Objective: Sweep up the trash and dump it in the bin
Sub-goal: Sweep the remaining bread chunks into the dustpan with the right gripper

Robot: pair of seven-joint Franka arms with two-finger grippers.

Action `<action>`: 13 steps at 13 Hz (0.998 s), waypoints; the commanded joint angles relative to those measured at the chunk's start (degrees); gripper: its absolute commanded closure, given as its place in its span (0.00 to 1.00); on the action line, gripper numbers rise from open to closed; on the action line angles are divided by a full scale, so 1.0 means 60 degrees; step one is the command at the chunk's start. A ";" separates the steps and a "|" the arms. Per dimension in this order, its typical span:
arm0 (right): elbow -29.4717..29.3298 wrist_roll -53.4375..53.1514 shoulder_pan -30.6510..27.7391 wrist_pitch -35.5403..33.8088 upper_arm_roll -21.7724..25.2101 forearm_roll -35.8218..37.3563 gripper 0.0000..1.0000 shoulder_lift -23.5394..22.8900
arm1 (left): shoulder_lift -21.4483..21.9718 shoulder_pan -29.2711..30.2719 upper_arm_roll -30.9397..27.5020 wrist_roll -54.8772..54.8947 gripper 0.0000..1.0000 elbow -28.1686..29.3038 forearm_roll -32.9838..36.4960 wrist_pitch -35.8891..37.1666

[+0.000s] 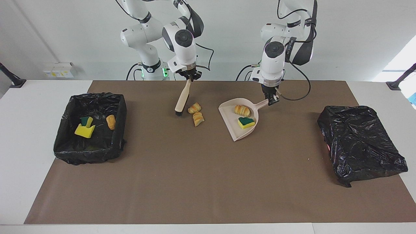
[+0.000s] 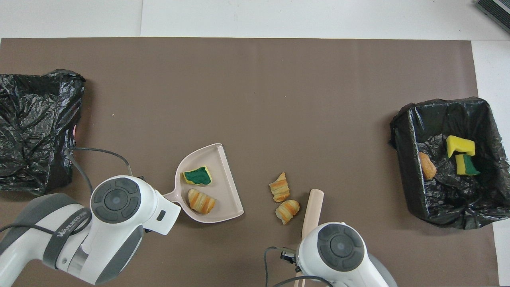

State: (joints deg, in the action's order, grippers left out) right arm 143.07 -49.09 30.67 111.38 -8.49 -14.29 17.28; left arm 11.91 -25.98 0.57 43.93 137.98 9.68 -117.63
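So the right hand (image 1: 191, 77) is clamped on the brush (image 1: 181, 100) handle, bristles down on the bench (image 1: 201, 182) just beside the two bread chunks (image 1: 196, 113), on the side toward the right arm's end. The left hand (image 1: 272, 99) is gripping the dustpan (image 1: 234, 128) by its handle, with one bread chunk (image 1: 242, 110) and a green-backed sponge piece (image 1: 246, 122) already in the pan. Its open lip faces the loose chunks, but it's well apart from them.

More trash sits in the open bin (image 1: 66, 148) at the right arm's end: two sponge pieces (image 1: 85, 127) and a bread chunk (image 1: 110, 122). A closed black bag (image 1: 360, 143) lies at the left arm's end.

What worries me: that gap. The chunks look light and rounded, so a fast sweep could roll them past the lip or split them apart, one going wide. Also, if the pan's lip isn't flat on the mat, stuff slides under it. And tilting the pan early could spill what's inside.
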 commanded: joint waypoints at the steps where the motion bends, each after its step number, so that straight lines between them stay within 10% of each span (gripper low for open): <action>1: 0.0296 -0.0140 0.0190 0.1106 -0.0020 0.0082 1.00 -0.0473 | 0.0183 -0.0166 -0.0109 0.0061 1.00 0.0279 -0.0309 -0.0170; 8: -0.2759 0.1439 0.0819 0.1860 -0.0035 0.0258 1.00 -0.3696 | 0.0168 -0.0152 -0.0124 0.0003 1.00 0.0279 -0.0471 -0.0170; 13: -0.4065 0.3932 0.0996 0.1711 -0.0196 -0.0909 1.00 -0.4357 | 0.0154 -0.0122 -0.0124 0.0003 1.00 0.0264 -0.0486 -0.0170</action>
State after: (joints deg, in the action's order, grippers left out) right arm 123.26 -29.32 36.49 122.77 -8.88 -15.84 -6.52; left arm 11.91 -25.99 0.35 43.86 138.25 7.62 -117.63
